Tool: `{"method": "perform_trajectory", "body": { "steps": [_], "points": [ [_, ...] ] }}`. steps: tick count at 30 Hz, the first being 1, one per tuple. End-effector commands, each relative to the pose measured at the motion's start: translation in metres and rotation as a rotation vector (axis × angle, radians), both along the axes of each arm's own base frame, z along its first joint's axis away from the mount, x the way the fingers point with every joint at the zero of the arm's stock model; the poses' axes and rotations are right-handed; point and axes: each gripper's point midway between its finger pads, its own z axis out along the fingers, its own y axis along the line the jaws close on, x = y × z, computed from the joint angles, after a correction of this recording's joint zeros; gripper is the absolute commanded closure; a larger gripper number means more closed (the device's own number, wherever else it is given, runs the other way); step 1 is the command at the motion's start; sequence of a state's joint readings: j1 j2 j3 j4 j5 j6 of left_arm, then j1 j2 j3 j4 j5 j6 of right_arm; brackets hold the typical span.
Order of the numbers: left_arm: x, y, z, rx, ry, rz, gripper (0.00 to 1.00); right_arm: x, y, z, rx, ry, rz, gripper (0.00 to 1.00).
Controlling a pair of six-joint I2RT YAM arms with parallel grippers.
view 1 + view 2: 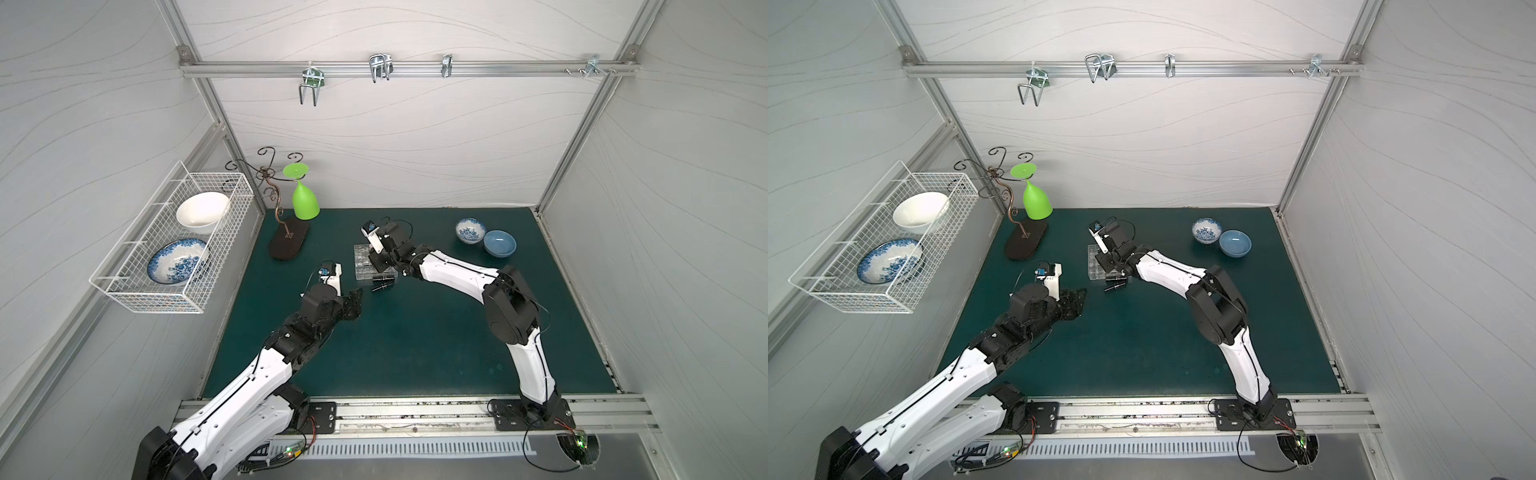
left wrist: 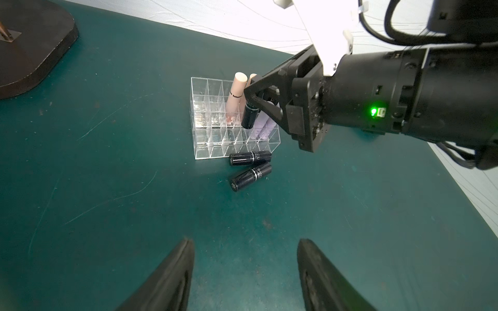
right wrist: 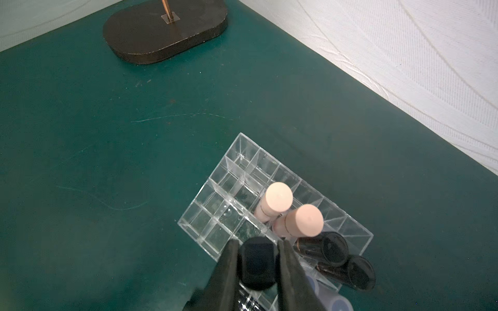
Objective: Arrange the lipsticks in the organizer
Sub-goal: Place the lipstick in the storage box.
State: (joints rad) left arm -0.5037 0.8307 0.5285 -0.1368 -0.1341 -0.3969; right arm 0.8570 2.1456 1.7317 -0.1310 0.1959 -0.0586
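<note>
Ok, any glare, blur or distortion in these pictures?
In both top views: even light, wide-angle stretch at the edges. Left wrist: the clear organizer glints, cell walls hard to trace; left fingers blurred. Right wrist: the gripped black lipstick and right fingers are close, dark and soft.

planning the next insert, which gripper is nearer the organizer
Right. The right gripper hangs over the organizer, shut on a black lipstick; the left gripper stands apart, open.
</note>
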Motion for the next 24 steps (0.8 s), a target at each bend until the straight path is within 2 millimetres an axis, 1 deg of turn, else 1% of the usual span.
{"method": "perform_trajectory", "body": {
  "steps": [1, 7, 16, 22, 24],
  "points": [
    [0.006, -0.005, 0.010, -0.036, -0.039, -0.008, 0.34, 0.014, -0.002, -0.001, 0.010, -0.030, -0.026, 0.84],
    [0.006, -0.004, 0.010, -0.034, -0.039, -0.005, 0.34, 0.021, -0.008, -0.010, 0.015, -0.016, -0.050, 0.84],
    [0.006, -0.004, 0.008, -0.035, -0.034, -0.006, 0.34, 0.021, -0.009, -0.021, 0.009, 0.000, -0.053, 0.84],
    [0.006, -0.004, 0.008, -0.037, -0.034, -0.003, 0.34, 0.019, -0.008, -0.022, 0.018, 0.005, -0.048, 0.84],
    [0.006, -0.004, 0.007, -0.036, -0.034, -0.001, 0.34, 0.019, -0.008, -0.018, 0.026, -0.002, -0.048, 0.84]
  ]
}}
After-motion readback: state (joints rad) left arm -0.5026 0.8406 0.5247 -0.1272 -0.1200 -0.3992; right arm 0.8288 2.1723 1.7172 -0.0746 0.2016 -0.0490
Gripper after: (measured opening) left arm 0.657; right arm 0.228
